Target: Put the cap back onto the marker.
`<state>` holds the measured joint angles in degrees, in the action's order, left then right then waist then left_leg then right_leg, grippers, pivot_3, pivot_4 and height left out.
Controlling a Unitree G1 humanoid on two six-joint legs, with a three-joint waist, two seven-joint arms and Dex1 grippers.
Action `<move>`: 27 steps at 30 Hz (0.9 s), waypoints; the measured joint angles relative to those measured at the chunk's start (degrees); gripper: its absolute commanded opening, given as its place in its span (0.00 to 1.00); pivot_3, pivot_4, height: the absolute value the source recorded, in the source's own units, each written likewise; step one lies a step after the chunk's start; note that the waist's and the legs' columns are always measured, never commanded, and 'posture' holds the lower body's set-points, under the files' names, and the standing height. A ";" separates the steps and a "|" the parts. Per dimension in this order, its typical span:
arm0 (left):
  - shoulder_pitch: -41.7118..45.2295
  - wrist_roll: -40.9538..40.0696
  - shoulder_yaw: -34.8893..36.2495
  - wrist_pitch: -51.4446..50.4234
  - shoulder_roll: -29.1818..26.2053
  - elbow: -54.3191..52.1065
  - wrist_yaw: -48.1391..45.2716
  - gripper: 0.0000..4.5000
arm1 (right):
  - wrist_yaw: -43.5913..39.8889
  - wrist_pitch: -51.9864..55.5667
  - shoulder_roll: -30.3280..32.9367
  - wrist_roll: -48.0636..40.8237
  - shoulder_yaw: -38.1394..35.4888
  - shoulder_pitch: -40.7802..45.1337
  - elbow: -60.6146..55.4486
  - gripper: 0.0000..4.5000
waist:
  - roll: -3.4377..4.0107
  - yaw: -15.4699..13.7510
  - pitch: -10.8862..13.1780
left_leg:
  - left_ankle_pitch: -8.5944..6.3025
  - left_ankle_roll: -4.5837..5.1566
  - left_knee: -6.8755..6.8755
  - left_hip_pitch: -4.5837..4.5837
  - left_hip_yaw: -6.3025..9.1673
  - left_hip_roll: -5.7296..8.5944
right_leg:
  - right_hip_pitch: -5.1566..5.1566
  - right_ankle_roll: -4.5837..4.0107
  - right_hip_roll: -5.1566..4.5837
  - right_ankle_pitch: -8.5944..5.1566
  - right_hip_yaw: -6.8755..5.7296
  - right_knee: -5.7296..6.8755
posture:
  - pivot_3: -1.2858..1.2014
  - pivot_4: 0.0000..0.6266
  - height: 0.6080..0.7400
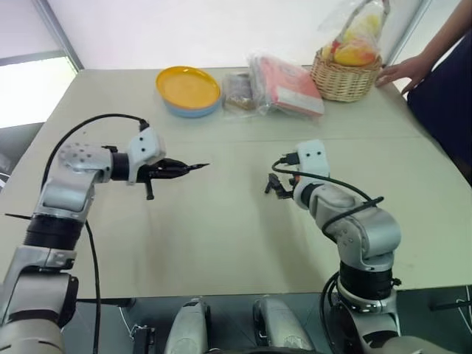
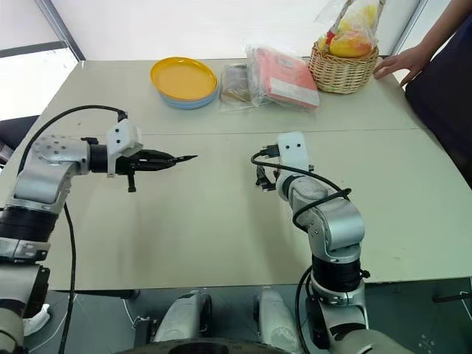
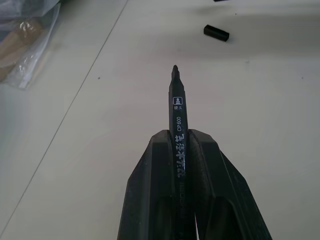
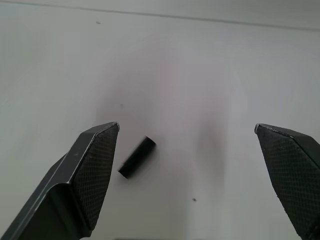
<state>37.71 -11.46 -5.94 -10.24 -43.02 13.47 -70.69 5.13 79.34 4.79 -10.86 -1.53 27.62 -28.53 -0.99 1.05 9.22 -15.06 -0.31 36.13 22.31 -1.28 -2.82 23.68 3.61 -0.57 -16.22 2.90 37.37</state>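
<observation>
A pale, matte tabletop (image 1: 221, 243) faces the robot. Its left gripper (image 3: 182, 145), raised above the table, is clamped on the thin black marker (image 3: 177, 107), whose bare pointed tip juts out toward the middle. The right gripper (image 4: 187, 150) is also raised with its two black fingers spread wide and empty; the small black cylindrical cap (image 4: 137, 157) lies on the table between them, nearer one finger. To do this step well, the right gripper should probably centre over the cap, close across its sides, and lift with the open end facing the marker tip. Which end of the cap is open is hard to make out. From the head views the cap cannot be picked out near the right gripper.
</observation>
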 measured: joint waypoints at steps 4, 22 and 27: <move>0.27 0.31 -0.10 0.66 2.50 0.00 1.19 0.01 | 3.51 1.43 -5.80 2.71 1.48 0.04 0.35 1.00 | 0.02 0.41 -0.01 | 0.00 0.01 -0.04 0.00 0.01 -0.02 | 0.07 0.00 0.04 0.00 0.01 0.07 | 0.52 0.24 1.00; -0.95 0.77 -0.37 1.85 5.40 0.12 4.12 0.01 | 4.09 -1.12 -12.42 4.37 -1.49 4.27 13.22 1.00 | 0.01 1.55 -0.02 | 0.00 0.00 -0.06 0.05 0.02 -0.02 | 0.12 0.01 0.01 0.00 0.00 0.08 | 0.52 0.24 1.00; -1.61 0.73 0.05 1.84 5.47 0.03 4.99 0.00 | 3.90 -3.79 -12.44 4.56 -0.57 5.28 16.39 0.95 | 0.01 1.58 -0.02 | 0.00 0.00 -0.06 0.06 0.02 -0.02 | 0.12 0.01 0.00 0.00 0.01 0.08 | 0.52 0.24 1.00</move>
<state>36.09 -10.73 -5.89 -8.41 -37.56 13.50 -65.70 9.03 75.55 -7.65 -6.30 -2.11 32.90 -12.14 -0.98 2.63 9.20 -15.06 -0.31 36.07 22.37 -1.27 -2.84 23.80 3.62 -0.58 -16.21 2.91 37.44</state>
